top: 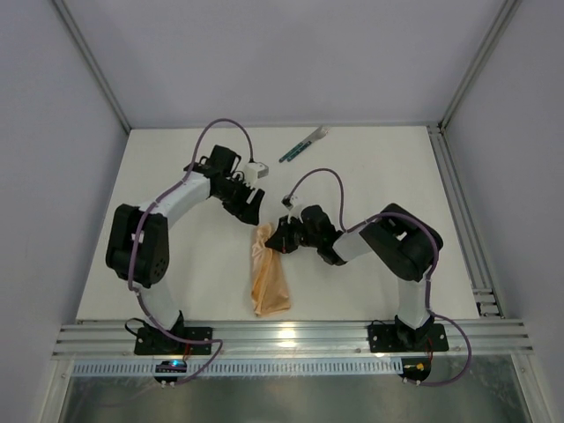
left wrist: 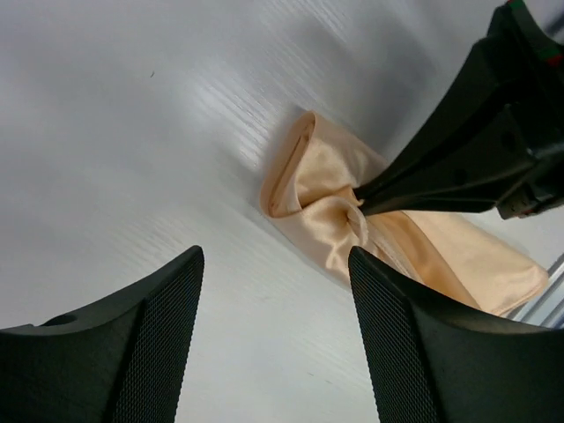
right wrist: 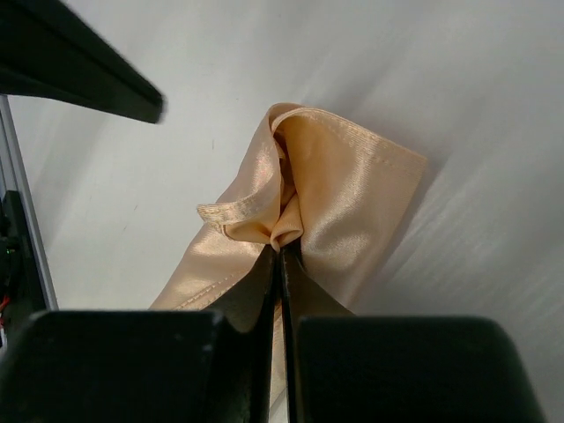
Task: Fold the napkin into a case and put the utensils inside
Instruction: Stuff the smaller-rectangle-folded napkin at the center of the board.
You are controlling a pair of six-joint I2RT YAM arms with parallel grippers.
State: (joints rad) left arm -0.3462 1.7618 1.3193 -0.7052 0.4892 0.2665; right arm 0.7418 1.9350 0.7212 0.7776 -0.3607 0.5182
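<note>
The left gripper (left wrist: 275, 256) hangs spread beside the napkin (top: 269, 278), a narrow folded strip near the tabletop's (top: 379, 176) near edge. The right gripper (right wrist: 282, 251) pinches its far end, so folding looks unfinished. The utensils (top: 304, 145) lie by the far edge, not yet inside.

the left arm (top: 181, 201) and right arm (top: 357, 247) are built of black joints and white links; purple cables (top: 231, 123) are looped alongside; the left fingers (left wrist: 159, 344) are textured black.

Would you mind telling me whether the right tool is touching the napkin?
Touching. The right wrist view shows the right tool pinched shut on a gathered fold of the napkin.
</note>
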